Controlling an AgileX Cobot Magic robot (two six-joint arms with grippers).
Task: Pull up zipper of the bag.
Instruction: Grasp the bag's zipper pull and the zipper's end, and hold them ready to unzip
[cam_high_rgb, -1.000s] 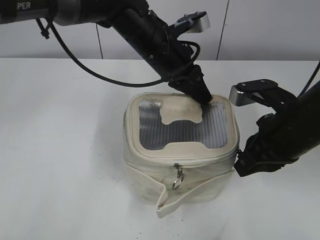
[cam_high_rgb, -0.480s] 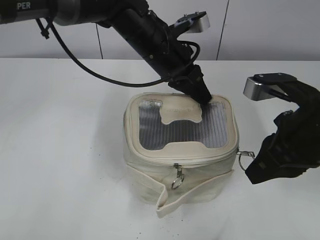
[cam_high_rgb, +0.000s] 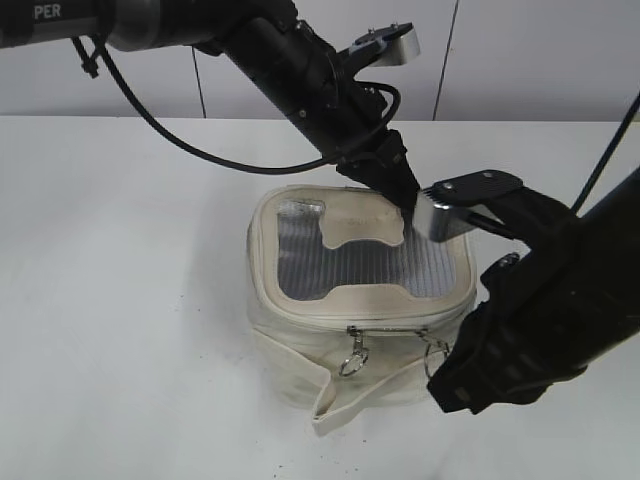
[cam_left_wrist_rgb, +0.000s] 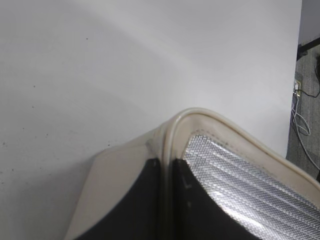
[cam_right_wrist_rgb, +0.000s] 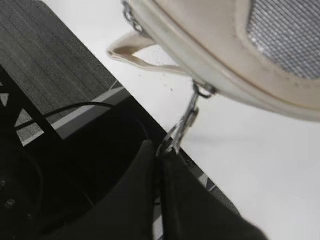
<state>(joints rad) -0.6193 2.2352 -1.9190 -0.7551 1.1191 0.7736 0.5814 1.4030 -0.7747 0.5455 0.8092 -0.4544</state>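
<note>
Fingers of the right gripper (cam_right_wrist_rgb: 161, 150) pinch a ring pull (cam_right_wrist_rgb: 182, 125) of the zipper (cam_high_rgb: 400, 328); left gripper (cam_left_wrist_rgb: 166, 200) fingers clamp the rear rim of the bag (cam_high_rgb: 330, 370) on the surface (cam_high_rgb: 130, 300). Judging by the two sliders' nearness along the front, closure seems almost finished.

A white table (cam_high_rgb: 120, 300) meets pale wall panels (cam_high_rgb: 540, 60) (thin dark seams), over dark grey floor (cam_right_wrist_rgb: 45, 60).
</note>
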